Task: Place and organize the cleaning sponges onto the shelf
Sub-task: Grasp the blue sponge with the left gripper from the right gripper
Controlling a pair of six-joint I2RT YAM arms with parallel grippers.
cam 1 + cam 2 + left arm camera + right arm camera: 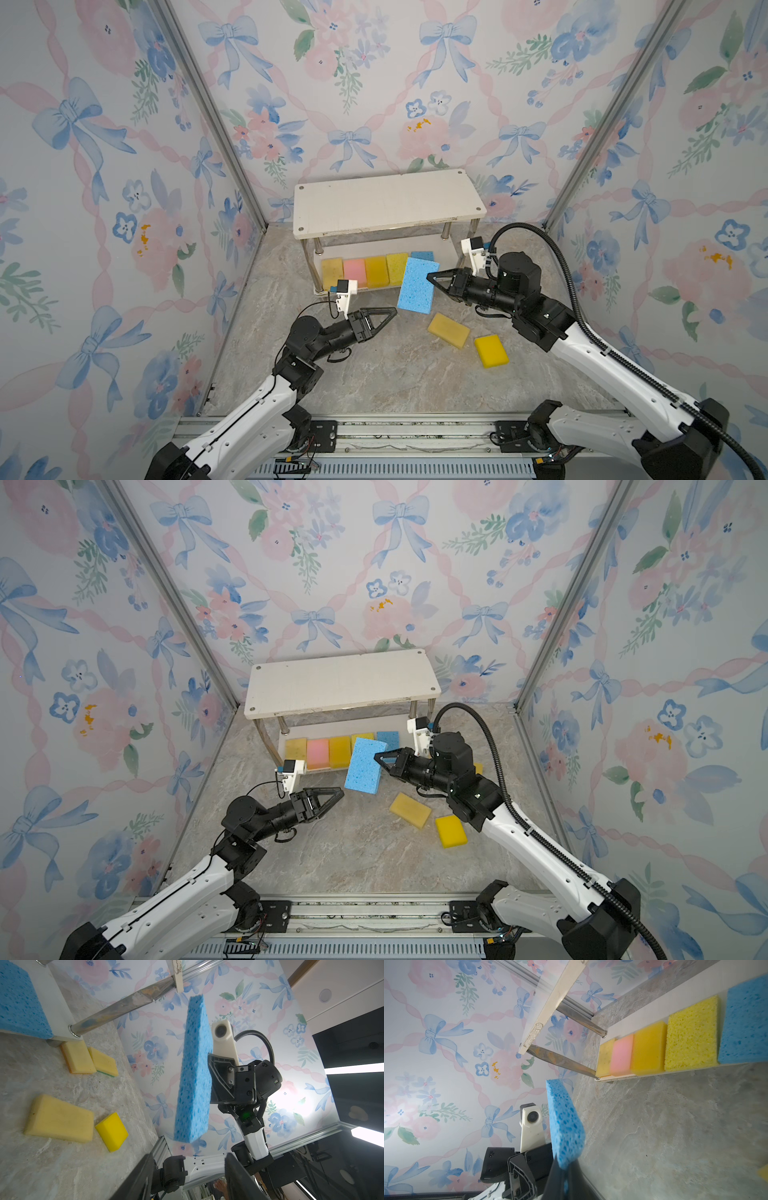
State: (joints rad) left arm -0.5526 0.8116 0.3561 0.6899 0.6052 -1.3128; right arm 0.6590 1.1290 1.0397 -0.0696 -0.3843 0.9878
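Five sponges (376, 272) sit on the shelf (386, 203); four loose sponges (60, 1119) lie on the counter (374, 374).
We see the right gripper (432, 277) pinching a blue sponge (417, 284); the left gripper (392, 311) is spread, empty.

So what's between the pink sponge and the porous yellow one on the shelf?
One orange-yellow sponge, lying beside both; the right wrist view shows it best.
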